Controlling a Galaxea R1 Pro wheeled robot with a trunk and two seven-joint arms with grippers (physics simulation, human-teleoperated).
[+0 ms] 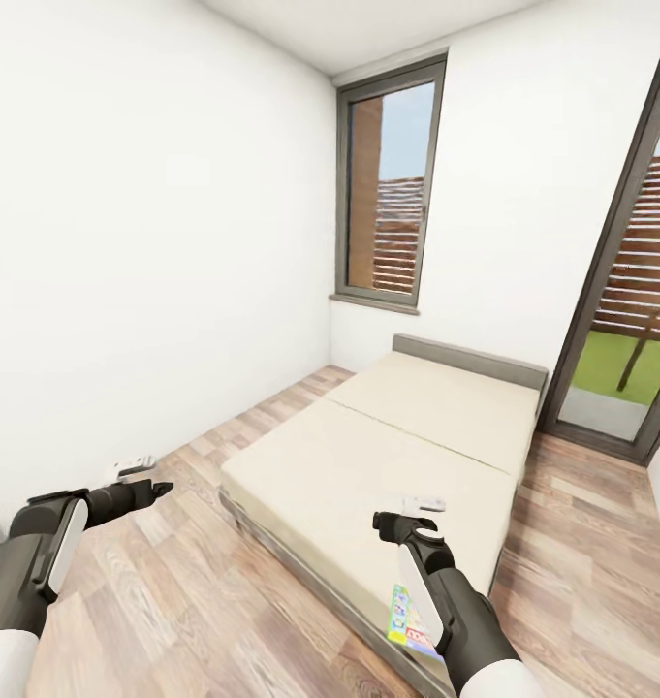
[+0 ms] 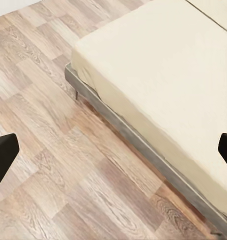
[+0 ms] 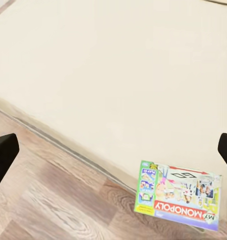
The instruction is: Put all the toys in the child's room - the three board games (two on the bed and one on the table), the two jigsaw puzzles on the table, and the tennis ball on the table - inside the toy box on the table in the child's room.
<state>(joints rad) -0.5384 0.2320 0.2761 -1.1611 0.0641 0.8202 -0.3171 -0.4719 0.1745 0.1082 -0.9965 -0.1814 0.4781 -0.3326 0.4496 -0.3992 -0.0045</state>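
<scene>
- The left gripper (image 1: 141, 475) hangs over the wood floor (image 1: 174, 582) at the left of the head view, near the white wall (image 1: 126, 242). Its jaws stand wide with nothing between them; in the left wrist view each dark fingertip (image 2: 3, 155) sits at an opposite edge of the picture.
- Between those fingers the left wrist view takes in floor planks and the near corner of the bed (image 2: 158, 75), with its grey frame (image 2: 143, 145) running under the beige mattress.
- The bed (image 1: 368, 465) lies in the middle of the room, its low grey headboard (image 1: 470, 359) against the far wall below a tall dark-framed window (image 1: 388, 189).
- The right gripper (image 1: 422, 506) hovers above the near part of the mattress. It too is spread wide and empty, its fingertips (image 3: 3, 152) far apart in the right wrist view.
- A board game (image 1: 412, 625), the Monopoly box, lies flat on the bed at its near edge, partly hidden by the right forearm in the head view. The right wrist view shows it (image 3: 178, 200) whole, by the mattress edge, next to the floor.
- At the far right a glass door (image 1: 630, 320) looks out on grass and a slatted fence.
</scene>
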